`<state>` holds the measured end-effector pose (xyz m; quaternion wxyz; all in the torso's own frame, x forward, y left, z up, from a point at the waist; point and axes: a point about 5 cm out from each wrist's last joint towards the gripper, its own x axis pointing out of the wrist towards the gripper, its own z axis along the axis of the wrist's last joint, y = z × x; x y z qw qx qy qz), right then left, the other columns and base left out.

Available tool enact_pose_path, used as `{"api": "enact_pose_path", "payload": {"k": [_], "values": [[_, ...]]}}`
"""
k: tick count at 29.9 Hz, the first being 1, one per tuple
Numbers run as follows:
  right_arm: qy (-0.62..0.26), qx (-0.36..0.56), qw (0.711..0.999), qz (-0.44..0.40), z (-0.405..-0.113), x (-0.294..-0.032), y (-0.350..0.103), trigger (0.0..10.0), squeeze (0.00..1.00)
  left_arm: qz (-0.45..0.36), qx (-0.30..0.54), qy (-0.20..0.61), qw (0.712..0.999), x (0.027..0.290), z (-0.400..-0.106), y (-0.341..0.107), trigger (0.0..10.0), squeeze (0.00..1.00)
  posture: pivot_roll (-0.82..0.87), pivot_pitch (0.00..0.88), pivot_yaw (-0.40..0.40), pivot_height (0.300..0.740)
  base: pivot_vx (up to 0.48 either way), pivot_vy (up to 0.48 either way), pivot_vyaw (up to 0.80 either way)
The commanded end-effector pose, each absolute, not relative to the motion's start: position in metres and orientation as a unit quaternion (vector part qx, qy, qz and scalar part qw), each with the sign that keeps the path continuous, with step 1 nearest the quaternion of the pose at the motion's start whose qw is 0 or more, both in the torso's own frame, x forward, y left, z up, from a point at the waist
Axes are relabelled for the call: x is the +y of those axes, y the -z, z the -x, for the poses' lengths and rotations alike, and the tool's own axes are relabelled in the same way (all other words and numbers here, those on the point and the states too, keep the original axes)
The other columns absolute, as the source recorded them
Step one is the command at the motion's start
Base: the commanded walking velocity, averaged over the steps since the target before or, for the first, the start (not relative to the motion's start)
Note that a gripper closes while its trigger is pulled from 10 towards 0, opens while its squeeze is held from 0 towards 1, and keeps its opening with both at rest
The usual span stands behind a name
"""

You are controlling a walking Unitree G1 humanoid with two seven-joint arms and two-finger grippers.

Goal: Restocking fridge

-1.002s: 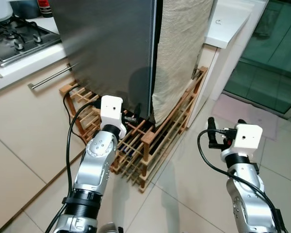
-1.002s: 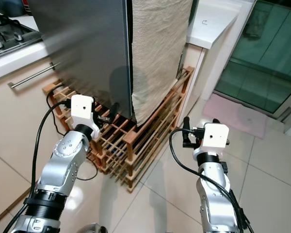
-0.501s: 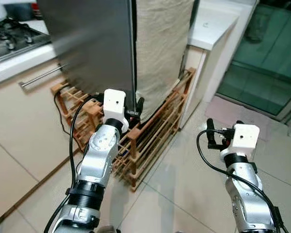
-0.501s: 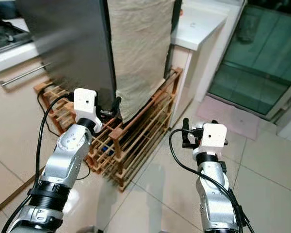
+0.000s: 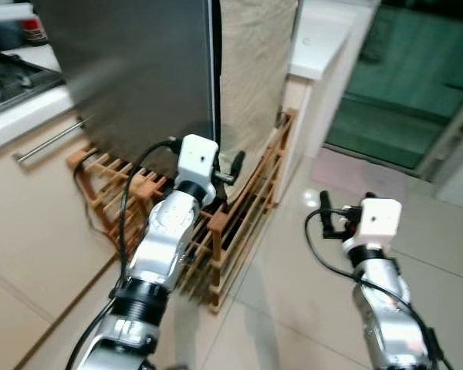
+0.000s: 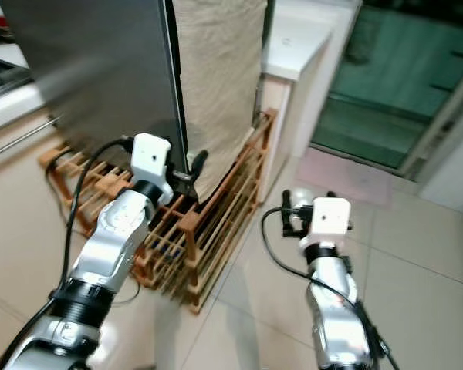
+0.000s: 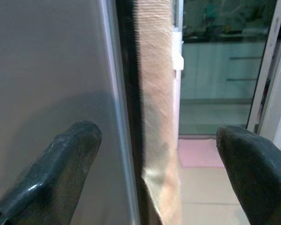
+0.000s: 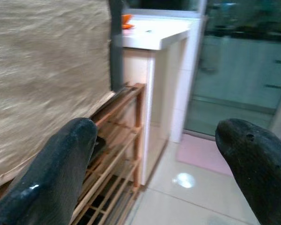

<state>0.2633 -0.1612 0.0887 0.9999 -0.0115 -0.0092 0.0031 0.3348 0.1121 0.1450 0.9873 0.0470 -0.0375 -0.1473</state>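
Two grippers are raised near the fridge [image 5: 150, 77]. Beside its grey door, the head views show a stove [image 5: 8, 81] and a wooden rack [image 5: 216, 223] underneath. From the wrist, the left gripper [image 7: 154, 154] is spread wide at the door's edge, holding nothing, one finger [image 7: 61, 159] in front of the steel. Right of the fridge's cloth [image 5: 255, 69], the right gripper [image 8: 164, 159] is also wide, empty, over the floor.

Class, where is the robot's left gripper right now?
In the left eye view the left gripper is left of centre, raised above the wooden rack, at the fridge door's edge beside the hanging cloth.
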Motion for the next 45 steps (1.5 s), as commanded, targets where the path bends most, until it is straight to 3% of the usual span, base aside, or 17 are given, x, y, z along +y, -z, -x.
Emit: {"api": "enact_pose_path", "payload": {"k": [1,14,19,35,45], "values": [[0.011,-0.008,1.0,0.021,-0.263,-0.17,-0.088,10.0,0.0,-0.041,-0.045,0.16,0.985,0.102,-0.335,-0.149,10.0,0.0,0.05,0.0,-0.019,0.74,0.0,0.0,-0.49],[-0.001,-0.01,1.0,0.021,-0.264,-0.162,-0.084,10.0,0.0,-0.059,-0.059,0.163,0.983,0.101,-0.335,-0.157,10.0,0.0,0.07,0.002,-0.022,0.736,0.0,0.0,0.0],[0.0,-0.009,1.0,0.016,-0.265,-0.16,-0.084,10.0,0.0,-0.011,-0.036,0.197,0.98,0.086,-0.338,-0.161,10.0,0.0,0.07,0.001,-0.017,0.736,0.0,0.0,0.0],[0.014,-0.01,1.0,0.025,-0.259,-0.17,-0.084,10.0,0.0,-0.05,-0.023,0.232,0.971,0.052,-0.35,-0.169,10.0,0.0,0.03,0.002,-0.018,0.736,0.0,0.0,0.0],[0.016,-0.006,0.999,0.027,-0.257,-0.171,-0.082,10.0,0.0,-0.042,-0.022,0.224,0.973,0.057,-0.349,-0.172,10.0,0.0,0.02,0.01,-0.011,0.736,0.0,0.0,0.0]]}}
